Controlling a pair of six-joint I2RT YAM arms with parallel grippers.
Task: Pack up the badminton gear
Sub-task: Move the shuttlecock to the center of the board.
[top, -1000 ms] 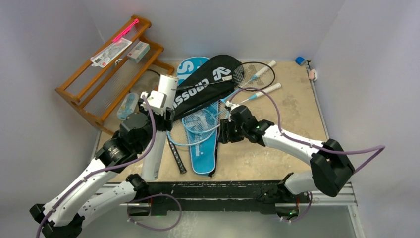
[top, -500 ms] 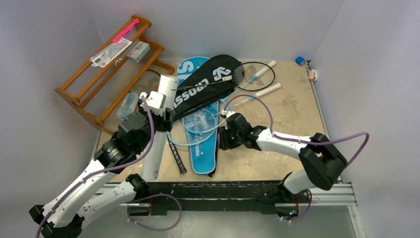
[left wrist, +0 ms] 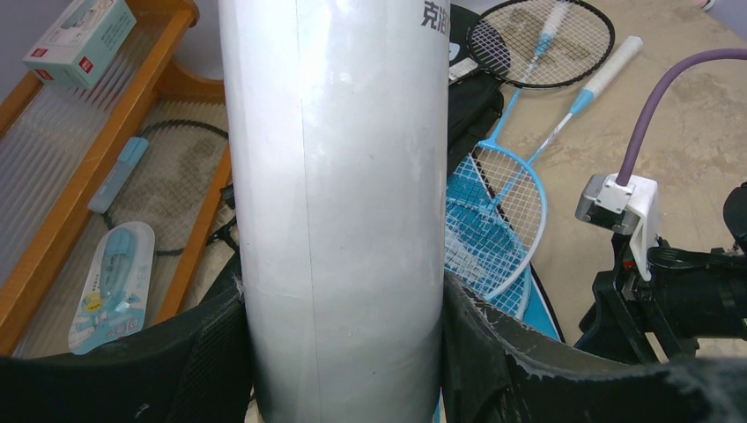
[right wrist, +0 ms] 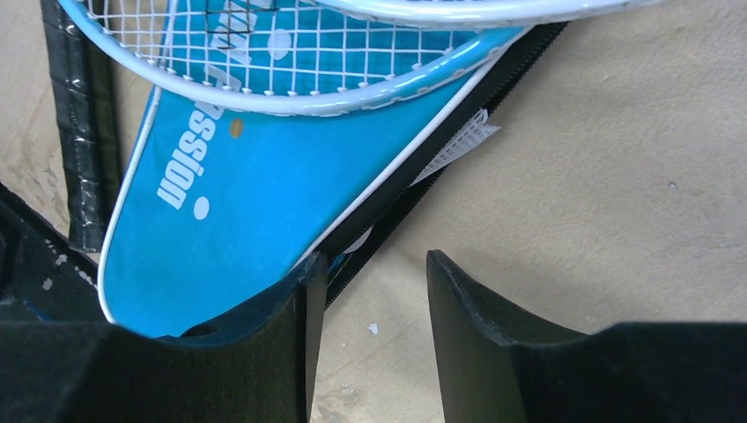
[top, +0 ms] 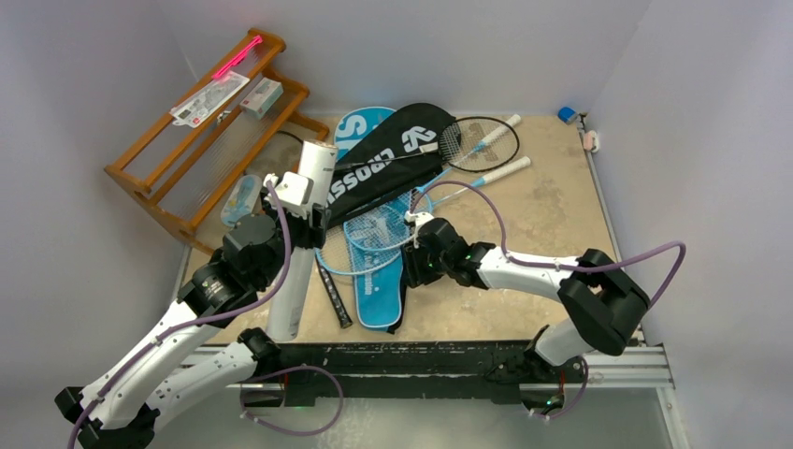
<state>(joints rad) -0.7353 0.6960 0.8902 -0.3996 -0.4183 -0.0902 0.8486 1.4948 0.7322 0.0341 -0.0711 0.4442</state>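
My left gripper (left wrist: 343, 300) is shut on the long white tube (left wrist: 339, 176), which is held up in the air over the table's left side (top: 292, 290). The blue cover (top: 379, 299) lies in the middle under a light-blue racket (top: 374, 234). The black "CROSSWAY" cover (top: 388, 164) lies behind them, and a black racket (top: 482, 140) is at the back. My right gripper (right wrist: 374, 273) is open, low at the blue cover's (right wrist: 255, 203) right zipper edge. Its left finger touches that edge, and the zipper edge and bare table show between the fingers. No shuttlecocks show.
The wooden rack (top: 201, 122) stands at the back left with small packages on it. A pale blue package (top: 238, 199) lies beside it. A black racket handle (right wrist: 84, 132) lies left of the blue cover. Small items (top: 580, 126) sit in the far right corner.
My right gripper has moved lower at the blue cover's edge. The left arm and the tube have not moved.
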